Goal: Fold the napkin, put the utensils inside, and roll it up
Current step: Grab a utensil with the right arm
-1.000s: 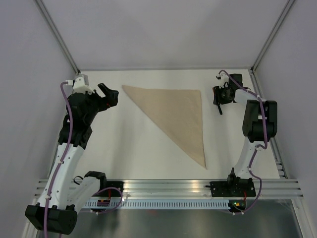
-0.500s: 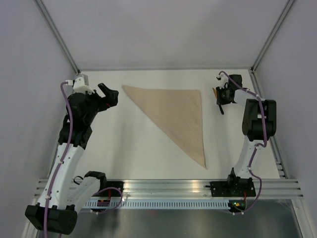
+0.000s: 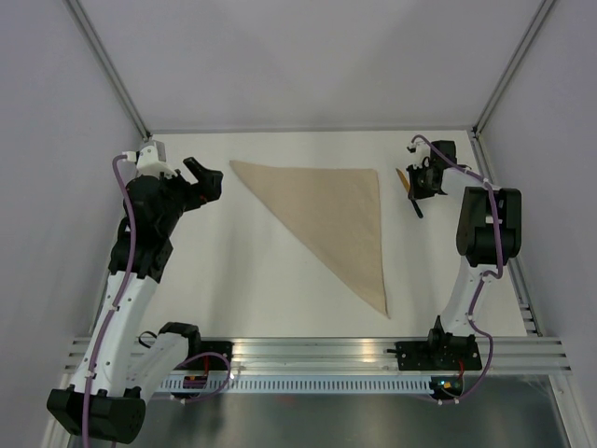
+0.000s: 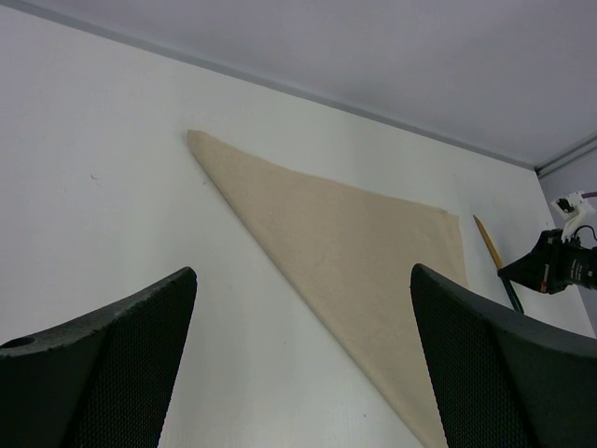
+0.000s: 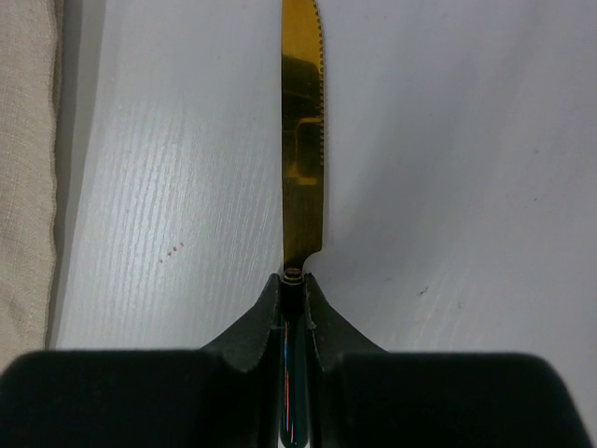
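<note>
Right gripper (image 5: 296, 285) clamped tight on the dark handle of a gold-bladed knife (image 5: 302, 140), serrated blade pointing away from the fingers over the white table (image 5: 466, 187). I see the napkin (image 3: 331, 215) lying flat as 1 triangle at mid-table, near the knife. Left gripper (image 3: 207, 179) spread wide, empty, beside the napkin's far-left corner.

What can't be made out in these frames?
- knife handle: right wrist view, hidden inside the right gripper and cut off by the bottom edge.
- napkin near corner: left wrist view, behind a finger of the left gripper.
- Whether the knife touches the table: too small in the top view.
- Other utensils: none in any view.
</note>
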Robot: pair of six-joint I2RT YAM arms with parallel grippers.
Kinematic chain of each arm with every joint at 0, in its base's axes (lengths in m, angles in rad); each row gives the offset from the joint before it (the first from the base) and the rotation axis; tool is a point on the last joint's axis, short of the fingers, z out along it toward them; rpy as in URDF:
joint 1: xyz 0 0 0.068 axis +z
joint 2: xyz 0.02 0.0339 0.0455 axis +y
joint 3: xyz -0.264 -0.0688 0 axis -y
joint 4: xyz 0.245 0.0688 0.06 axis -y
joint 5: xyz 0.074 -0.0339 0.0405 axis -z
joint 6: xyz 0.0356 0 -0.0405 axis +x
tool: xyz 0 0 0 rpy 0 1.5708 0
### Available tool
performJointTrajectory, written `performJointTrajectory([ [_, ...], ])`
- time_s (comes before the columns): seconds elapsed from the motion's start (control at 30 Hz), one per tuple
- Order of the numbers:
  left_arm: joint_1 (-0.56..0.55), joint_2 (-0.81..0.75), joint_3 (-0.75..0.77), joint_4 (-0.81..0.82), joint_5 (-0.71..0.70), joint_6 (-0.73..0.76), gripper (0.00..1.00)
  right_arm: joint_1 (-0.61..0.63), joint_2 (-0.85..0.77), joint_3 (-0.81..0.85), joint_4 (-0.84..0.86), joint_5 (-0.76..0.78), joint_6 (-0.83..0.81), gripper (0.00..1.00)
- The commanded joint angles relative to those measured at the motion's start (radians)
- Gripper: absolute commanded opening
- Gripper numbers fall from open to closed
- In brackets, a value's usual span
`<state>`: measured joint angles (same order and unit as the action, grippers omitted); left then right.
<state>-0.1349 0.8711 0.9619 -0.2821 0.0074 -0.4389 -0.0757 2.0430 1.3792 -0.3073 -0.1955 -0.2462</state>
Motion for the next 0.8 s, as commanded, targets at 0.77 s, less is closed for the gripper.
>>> performJointTrajectory([
  [0.77,0.003,0.008,0.061,-0.009,0.025,-0.023,1.00,0.279,-0.302,-0.008,-0.181,-0.045,0.178,0.00],
])
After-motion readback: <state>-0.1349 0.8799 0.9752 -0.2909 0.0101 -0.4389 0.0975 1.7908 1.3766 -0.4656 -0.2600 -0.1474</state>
